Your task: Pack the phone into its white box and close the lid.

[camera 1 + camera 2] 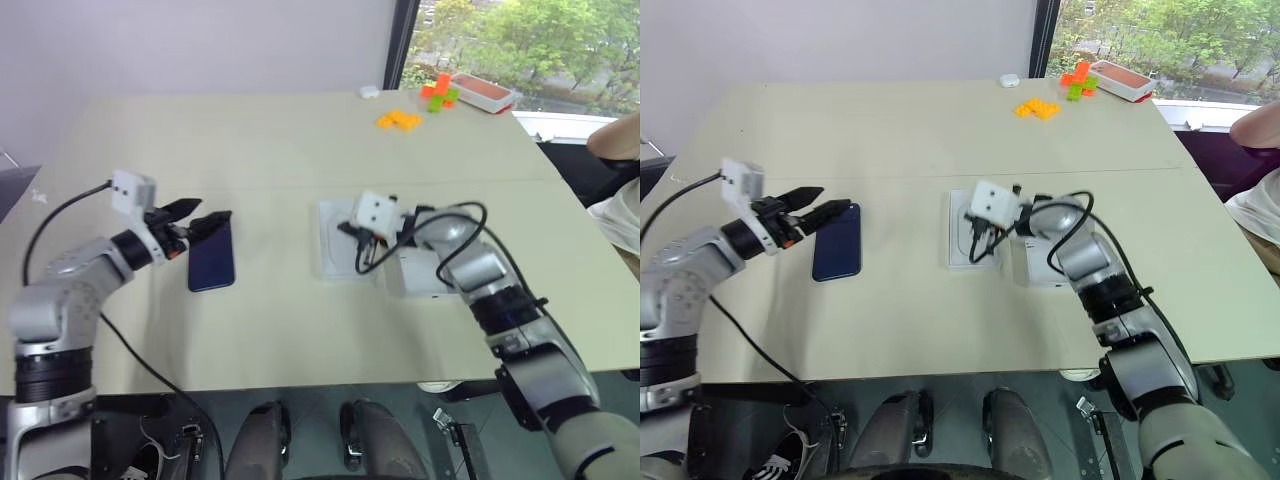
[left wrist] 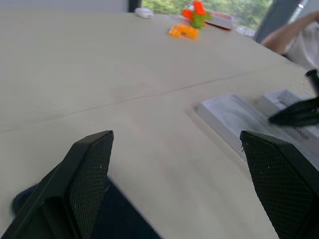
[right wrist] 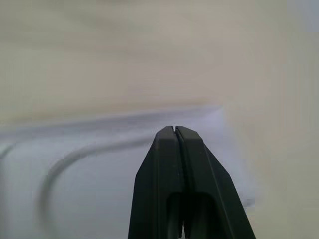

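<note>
Left gripper (image 1: 203, 214) jaws wide apart, empty, above phone (image 1: 211, 259); right gripper (image 1: 978, 243) jaws together over white box (image 1: 962, 236)

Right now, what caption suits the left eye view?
Open left hand poised at the phone; shut right hand over the white box.

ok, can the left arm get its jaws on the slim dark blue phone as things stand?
Probably yes. The left gripper stands open right at the far end of the slim dark blue phone, which lies flat on the beige table with nothing between them.
</note>
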{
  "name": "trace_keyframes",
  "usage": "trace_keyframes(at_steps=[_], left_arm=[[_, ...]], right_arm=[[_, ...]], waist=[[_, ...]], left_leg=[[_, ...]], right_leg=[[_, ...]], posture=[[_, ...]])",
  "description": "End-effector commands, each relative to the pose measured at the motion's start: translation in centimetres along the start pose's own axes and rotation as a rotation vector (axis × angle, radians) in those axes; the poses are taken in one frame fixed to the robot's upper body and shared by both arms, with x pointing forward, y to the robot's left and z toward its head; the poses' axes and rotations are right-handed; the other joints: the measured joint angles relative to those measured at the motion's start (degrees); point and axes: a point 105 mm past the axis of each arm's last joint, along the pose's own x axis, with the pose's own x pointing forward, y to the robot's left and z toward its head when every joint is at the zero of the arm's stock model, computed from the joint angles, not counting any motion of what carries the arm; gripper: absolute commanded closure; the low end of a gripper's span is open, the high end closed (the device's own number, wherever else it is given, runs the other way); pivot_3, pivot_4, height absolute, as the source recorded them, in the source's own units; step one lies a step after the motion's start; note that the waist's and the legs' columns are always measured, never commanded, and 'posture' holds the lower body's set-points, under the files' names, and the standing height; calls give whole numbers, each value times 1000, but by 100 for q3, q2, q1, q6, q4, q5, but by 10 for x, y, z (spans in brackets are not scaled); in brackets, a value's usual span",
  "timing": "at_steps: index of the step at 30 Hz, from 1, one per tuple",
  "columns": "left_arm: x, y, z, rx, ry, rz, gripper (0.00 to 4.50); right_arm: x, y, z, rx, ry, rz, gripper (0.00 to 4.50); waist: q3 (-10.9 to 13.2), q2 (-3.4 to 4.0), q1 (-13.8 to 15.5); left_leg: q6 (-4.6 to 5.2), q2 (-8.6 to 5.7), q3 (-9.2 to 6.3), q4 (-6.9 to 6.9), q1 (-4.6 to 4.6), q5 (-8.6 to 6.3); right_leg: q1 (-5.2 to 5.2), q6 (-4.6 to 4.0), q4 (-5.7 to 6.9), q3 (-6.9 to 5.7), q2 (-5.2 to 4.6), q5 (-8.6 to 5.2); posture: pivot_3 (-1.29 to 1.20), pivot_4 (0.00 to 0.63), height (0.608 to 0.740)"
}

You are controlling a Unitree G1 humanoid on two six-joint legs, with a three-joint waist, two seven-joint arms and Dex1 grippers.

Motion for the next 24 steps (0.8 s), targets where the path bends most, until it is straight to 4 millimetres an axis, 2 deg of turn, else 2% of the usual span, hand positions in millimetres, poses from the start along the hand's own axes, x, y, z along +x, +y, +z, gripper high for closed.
trace_keyframes(at_steps=[1,2,5,6,8,10,15,18,24], left_arm=[[-22,18,9,-81,-18,67,208],[-24,19,10,-86,-19,73,208],[-33,32,5,-101,-13,148,1028],[-35,34,1,-104,-5,162,1449],[-38,32,-4,-133,1,154,1449],[-41,34,-14,-237,25,163,1449],[-45,47,-36,-360,97,227,1449],[-40,52,-45,-389,129,260,1449],[-15,54,-57,-474,165,269,1449]], right_arm=[[18,8,24,-36,-82,3,4444],[21,10,26,-40,-85,3,4444],[40,25,43,-56,-136,36,4500],[46,30,48,-55,-153,47,4500],[57,41,54,-84,-163,62,4500],[67,53,57,-139,-160,80,4500],[86,67,64,-159,-158,73,4500],[96,74,63,-218,-139,74,4500],[107,78,50,-210,-79,64,4500]], waist=[[-2,-3,-7],[-1,-2,-1],[-1,-3,23],[-2,-3,19],[-2,-5,7],[-3,-7,15],[-5,-9,3],[-5,-9,3],[-8,-14,2]], left_leg=[[0,2,-1,-2,1,0],[0,2,-2,-4,1,0],[-1,-1,-2,-4,-4,0],[-1,-2,0,-4,-5,0],[-1,-3,1,-3,-5,0],[-2,-3,-1,-3,-4,0],[-5,-3,-6,-3,-4,0],[-6,-3,-6,-4,-4,0],[-11,-5,-6,-8,-5,0]], right_leg=[[0,0,0,0,2,0],[-1,0,0,-1,1,0],[-3,0,-1,-2,-7,0],[-2,0,-2,-2,-11,0],[-2,-2,-3,0,-15,0],[-3,-4,-2,0,-17,0],[-4,-18,1,-2,-20,-4],[-6,-25,0,-2,-23,-6],[-9,-33,-1,-3,-30,-3]], posture=[[0,150,740],[0,150,740],[0,150,740],[0,150,740],[0,150,740],[0,150,740],[0,150,740],[0,150,740],[0,150,740]])
